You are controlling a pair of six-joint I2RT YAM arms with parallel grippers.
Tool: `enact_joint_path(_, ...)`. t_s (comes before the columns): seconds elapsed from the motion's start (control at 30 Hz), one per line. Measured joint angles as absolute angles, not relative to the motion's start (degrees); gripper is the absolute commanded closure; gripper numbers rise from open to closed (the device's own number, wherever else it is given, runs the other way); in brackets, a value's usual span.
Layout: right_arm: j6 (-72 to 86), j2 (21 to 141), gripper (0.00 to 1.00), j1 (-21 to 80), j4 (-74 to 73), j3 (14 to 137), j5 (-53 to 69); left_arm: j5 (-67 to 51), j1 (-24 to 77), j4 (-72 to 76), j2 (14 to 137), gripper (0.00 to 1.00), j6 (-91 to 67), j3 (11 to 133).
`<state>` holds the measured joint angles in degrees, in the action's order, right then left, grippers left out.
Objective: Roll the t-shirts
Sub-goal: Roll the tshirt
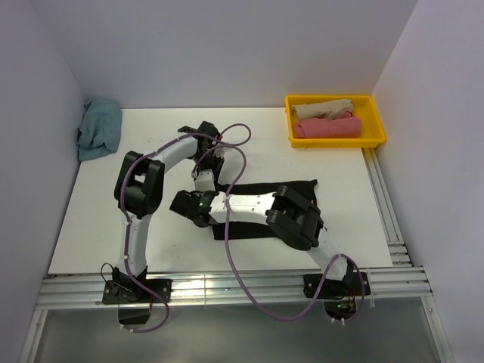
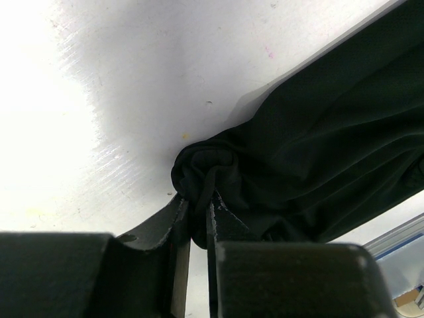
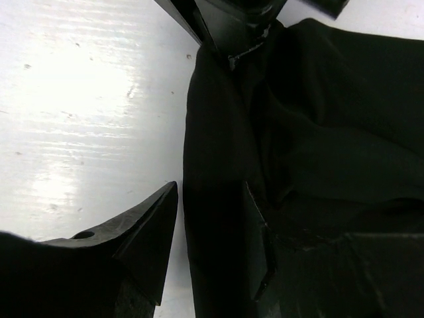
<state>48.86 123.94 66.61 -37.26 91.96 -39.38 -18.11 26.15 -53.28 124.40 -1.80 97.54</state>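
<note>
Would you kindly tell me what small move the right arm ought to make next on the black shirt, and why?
Probably close the right fingers on the folded edge of the black t-shirt. They stand open astride that edge, while the left fingers pinch a bunched corner of it; a second grip should let the two arms roll the cloth evenly.

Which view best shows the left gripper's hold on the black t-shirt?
The left wrist view: the left gripper pinches a bunched fold of the black t-shirt, close up. The right wrist view catches it only at its top edge; the top external view makes it too small.
</note>
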Motion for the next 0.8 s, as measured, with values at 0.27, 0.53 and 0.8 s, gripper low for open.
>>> enact_joint_path(0.27, 49.3, 124.8, 0.67, 66.6, -38.5, 92.3, -39.4, -18.1, 26.2, -53.1, 124.4, 0.45, -2.3, 97.5)
enact_joint_path(0.53, 51.7, 119.1, 0.8, 65.9, -30.6, 83.7, -35.2, -20.8, 24.8, -53.1, 124.4, 0.26, -2.7, 100.9)
enact_joint_path(0.8, 58.5, 105.5, 0.82, 60.3, -3.5, 59.9, -20.2, -26.1, 18.5, -51.0, 123.3, 0.23, -2.3, 100.9)
